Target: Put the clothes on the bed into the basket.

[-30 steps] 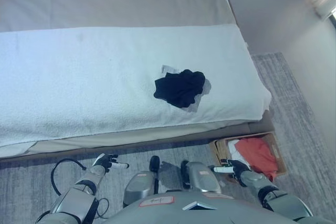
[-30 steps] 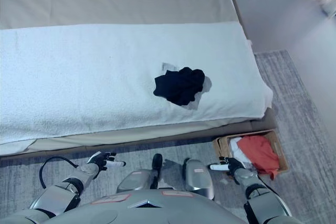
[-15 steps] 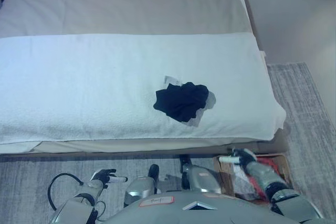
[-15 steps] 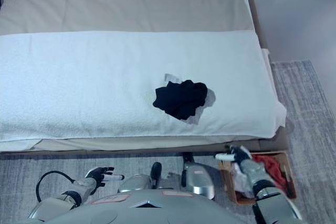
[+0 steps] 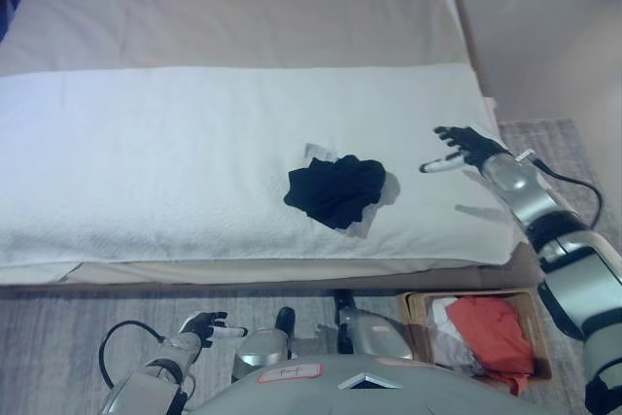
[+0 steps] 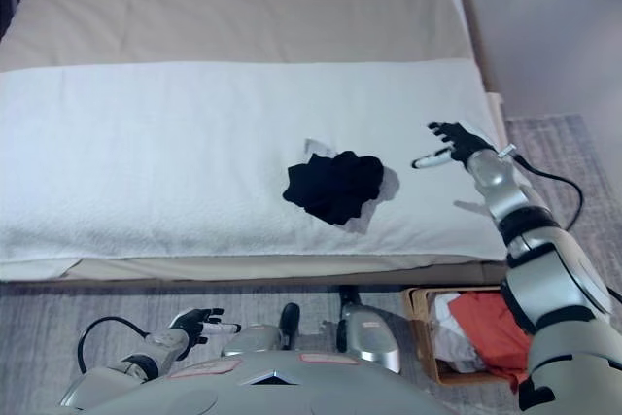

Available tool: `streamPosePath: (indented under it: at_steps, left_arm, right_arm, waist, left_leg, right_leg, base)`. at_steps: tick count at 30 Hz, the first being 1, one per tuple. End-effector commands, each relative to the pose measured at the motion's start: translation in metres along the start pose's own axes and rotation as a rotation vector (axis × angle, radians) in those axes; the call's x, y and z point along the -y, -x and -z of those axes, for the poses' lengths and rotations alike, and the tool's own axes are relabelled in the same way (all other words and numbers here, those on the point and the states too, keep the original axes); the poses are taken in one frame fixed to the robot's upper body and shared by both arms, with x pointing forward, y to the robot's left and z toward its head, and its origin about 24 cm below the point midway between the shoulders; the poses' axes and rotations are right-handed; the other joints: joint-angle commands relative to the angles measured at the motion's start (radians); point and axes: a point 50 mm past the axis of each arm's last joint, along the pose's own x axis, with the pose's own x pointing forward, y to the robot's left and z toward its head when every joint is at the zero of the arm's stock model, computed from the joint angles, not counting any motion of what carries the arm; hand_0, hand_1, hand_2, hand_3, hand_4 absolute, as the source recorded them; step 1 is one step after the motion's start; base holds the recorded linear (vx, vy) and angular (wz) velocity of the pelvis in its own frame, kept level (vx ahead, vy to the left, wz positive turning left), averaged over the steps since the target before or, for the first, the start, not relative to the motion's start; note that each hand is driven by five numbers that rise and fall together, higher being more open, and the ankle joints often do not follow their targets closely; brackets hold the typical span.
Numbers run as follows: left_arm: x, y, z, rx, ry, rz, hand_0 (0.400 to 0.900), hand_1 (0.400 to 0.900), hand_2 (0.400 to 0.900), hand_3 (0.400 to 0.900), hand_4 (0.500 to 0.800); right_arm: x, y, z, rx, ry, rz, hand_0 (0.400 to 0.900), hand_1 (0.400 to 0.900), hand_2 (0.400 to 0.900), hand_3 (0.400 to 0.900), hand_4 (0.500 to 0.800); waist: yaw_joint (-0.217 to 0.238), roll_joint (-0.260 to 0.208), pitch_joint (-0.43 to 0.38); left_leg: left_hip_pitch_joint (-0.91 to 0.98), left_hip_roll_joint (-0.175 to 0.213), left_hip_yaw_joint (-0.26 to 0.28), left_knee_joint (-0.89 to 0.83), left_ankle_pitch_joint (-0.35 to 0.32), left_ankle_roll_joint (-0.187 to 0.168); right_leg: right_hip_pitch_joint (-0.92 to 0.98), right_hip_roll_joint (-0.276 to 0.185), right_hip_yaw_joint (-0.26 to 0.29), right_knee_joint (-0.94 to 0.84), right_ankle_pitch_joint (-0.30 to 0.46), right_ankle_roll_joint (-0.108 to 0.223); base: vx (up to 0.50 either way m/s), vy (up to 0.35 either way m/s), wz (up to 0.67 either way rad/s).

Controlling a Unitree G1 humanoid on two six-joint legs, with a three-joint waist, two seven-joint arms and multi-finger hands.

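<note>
One black garment [image 5: 335,190] lies on my bed [image 5: 146,143]; my right hand [image 6: 449,142] hovers right of it, fingers spread, left hand [image 6: 194,322] relaxed below.

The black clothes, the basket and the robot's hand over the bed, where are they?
black clothes [image 5: 335,190], left eye view, middle of the crumpled heap on the bed.
basket [image 5: 416,302], left eye view, its left rim on the floor.
right hand [image 5: 465,146], left eye view, middle of the open hand.

Right hand [image 6: 452,143] raised from beside basket [image 6: 424,313] to above bed [image 6: 146,143], fingers spread, right of black garment [image 6: 333,185].
</note>
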Motion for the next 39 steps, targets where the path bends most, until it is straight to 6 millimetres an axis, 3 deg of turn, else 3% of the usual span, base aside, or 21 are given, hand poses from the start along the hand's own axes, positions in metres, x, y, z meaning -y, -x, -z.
streamPosePath:
  at_steps: [1,6,18,29,37,38,39]
  left_arm:
    - [-0.022,0.002,0.002,-0.02,0.011,-0.076,0.9,0.9,0.9,0.9,0.8]
    - [-0.028,0.001,-0.014,0.032,0.015,-0.093,0.9,0.9,0.9,0.9,0.8]
    - [-0.031,0.001,-0.037,0.102,-0.001,-0.107,0.9,0.9,0.9,0.9,0.8]
    - [-0.019,0.001,-0.039,0.134,-0.037,-0.06,0.9,0.9,0.9,0.9,0.8]
    - [-0.009,0.001,-0.041,0.163,-0.051,-0.026,0.9,0.9,0.9,0.9,0.8]
    - [-0.008,0.001,-0.04,0.162,-0.051,-0.022,0.9,0.9,0.9,0.9,0.8]
    - [-0.007,0.001,-0.04,0.164,-0.054,-0.017,0.9,0.9,0.9,0.9,0.8]
  right_arm:
    - [0.046,-0.008,-0.065,0.126,-0.022,0.152,0.9,0.9,0.9,0.9,0.8]
    - [0.034,-0.013,-0.077,0.133,-0.098,0.137,0.9,0.9,0.9,0.9,0.8]
    - [0.017,-0.016,-0.061,0.074,-0.285,0.123,0.9,0.9,0.9,0.9,0.8]
    - [0.025,-0.013,-0.035,-0.019,-0.308,0.15,0.9,0.9,0.9,0.9,0.8]
    - [0.038,-0.009,-0.024,-0.048,-0.298,0.182,0.9,0.9,0.9,0.9,0.8]
    - [0.039,-0.008,-0.021,-0.054,-0.303,0.186,0.649,0.649,0.649,0.649,0.649]
    - [0.04,-0.008,-0.019,-0.06,-0.302,0.189,0.506,0.506,0.506,0.506,0.564]
  waist:
    - [0.039,0.007,0.054]
    - [0.061,0.031,0.089]
    - [0.104,0.126,0.146]
    - [0.127,0.252,0.178]
    - [0.136,0.312,0.202]
    - [0.137,0.316,0.203]
    - [0.138,0.321,0.206]
  left_leg:
    - [-0.046,0.001,0.016,-0.051,0.033,-0.029]
    - [-0.091,-0.011,-0.02,-0.043,0.055,-0.036]
    - [-0.162,-0.044,-0.082,-0.035,0.091,-0.036]
    - [-0.185,-0.078,-0.086,-0.016,0.101,-0.031]
    - [-0.194,-0.088,-0.084,-0.021,0.116,-0.031]
    - [-0.194,-0.089,-0.085,-0.023,0.119,-0.032]
    - [-0.195,-0.089,-0.086,-0.025,0.122,-0.033]
  right_leg:
    - [0.042,-0.032,-0.004,0.057,-0.137,0.053]
    - [0.019,-0.041,-0.041,0.071,-0.142,0.048]
    - [-0.036,-0.069,-0.098,0.116,-0.161,0.046]
    - [-0.055,-0.099,-0.1,0.149,-0.178,0.05]
    - [-0.064,-0.112,-0.099,0.152,-0.178,0.053]
    - [-0.065,-0.113,-0.1,0.152,-0.178,0.053]
    - [-0.064,-0.114,-0.101,0.152,-0.179,0.053]
  base:
    - [-0.06,-0.048,0.35]
    - [-0.06,-0.037,0.37]
    - [-0.02,-0.004,0.24]
    - [-0.01,0.015,0.06]
    - [-0.01,0.005,0.03]
    - [-0.02,0.001,0.07]
    - [-0.02,-0.003,0.09]
